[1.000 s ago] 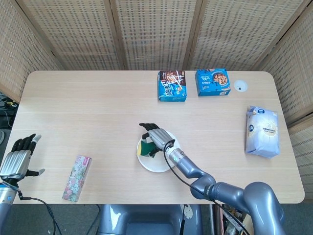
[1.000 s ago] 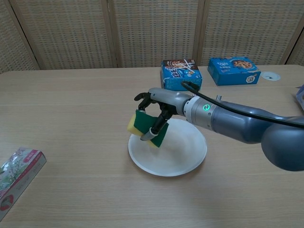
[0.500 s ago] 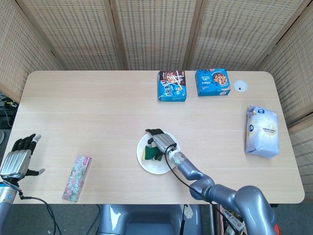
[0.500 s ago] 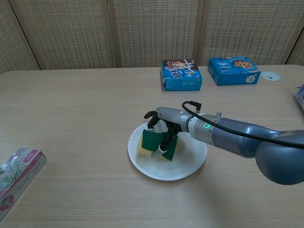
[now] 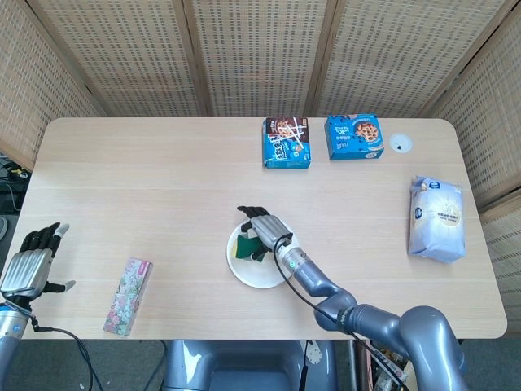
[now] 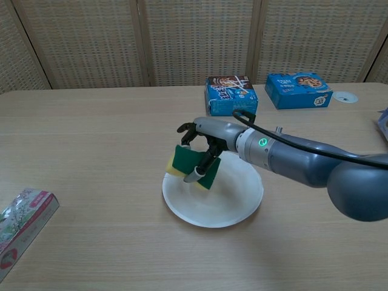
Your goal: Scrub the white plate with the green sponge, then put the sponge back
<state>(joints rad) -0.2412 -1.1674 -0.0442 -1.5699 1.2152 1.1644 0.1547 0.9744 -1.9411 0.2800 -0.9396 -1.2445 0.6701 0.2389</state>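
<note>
A white plate (image 6: 224, 203) (image 5: 262, 275) lies near the table's front middle. My right hand (image 6: 205, 144) (image 5: 262, 230) grips the green sponge (image 6: 189, 165) (image 5: 242, 248), which has a yellow back. The sponge is tilted over the plate's left rim; I cannot tell whether its lower edge touches the plate. My left hand (image 5: 28, 265) hovers at the table's front left corner, fingers apart and holding nothing. It does not show in the chest view.
A flowered box (image 5: 129, 296) (image 6: 21, 222) lies at the front left. Two blue snack boxes (image 5: 286, 143) (image 5: 354, 136) (image 6: 230, 95) (image 6: 299, 90) sit at the back, with a small white disc (image 5: 400, 143) beside them. A blue-and-white bag (image 5: 437, 218) lies at the right edge.
My right hand pressed the sponge down onto the plate's middle half a second ago, then swept it back to the left rim and lifted it a little. The left hand stayed still.
</note>
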